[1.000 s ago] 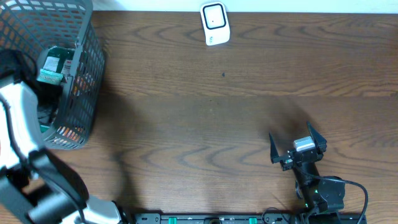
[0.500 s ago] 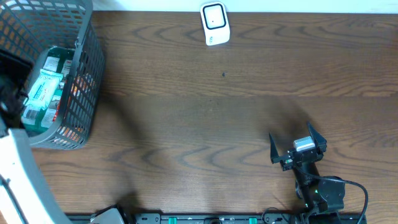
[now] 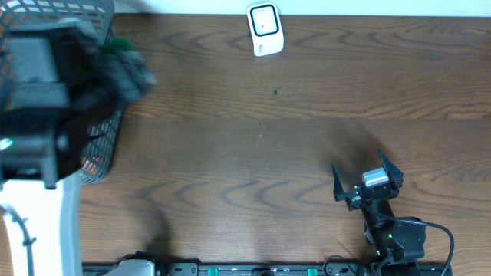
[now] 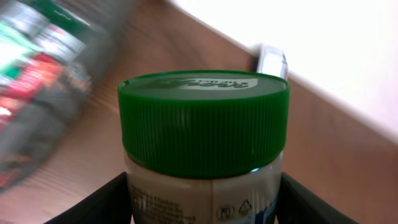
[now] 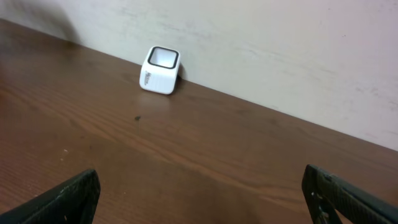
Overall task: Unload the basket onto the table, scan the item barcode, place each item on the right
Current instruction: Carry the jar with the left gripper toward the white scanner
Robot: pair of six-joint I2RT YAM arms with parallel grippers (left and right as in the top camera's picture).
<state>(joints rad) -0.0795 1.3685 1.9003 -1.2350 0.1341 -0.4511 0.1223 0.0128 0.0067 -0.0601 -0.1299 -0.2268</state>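
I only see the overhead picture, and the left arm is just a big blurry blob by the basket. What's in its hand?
Observer: The left wrist camera shows the left hand gripping a jar on both sides. The jar has a green ribbed lid.
Child: Is the barcode showing?
Observer: Not in that view. Below the lid I see only a pale label with tiny symbols.
Child: Is the jar near the white scanner?
Observer: From the wrist camera, the scanner peeks out just behind the lid's right edge.
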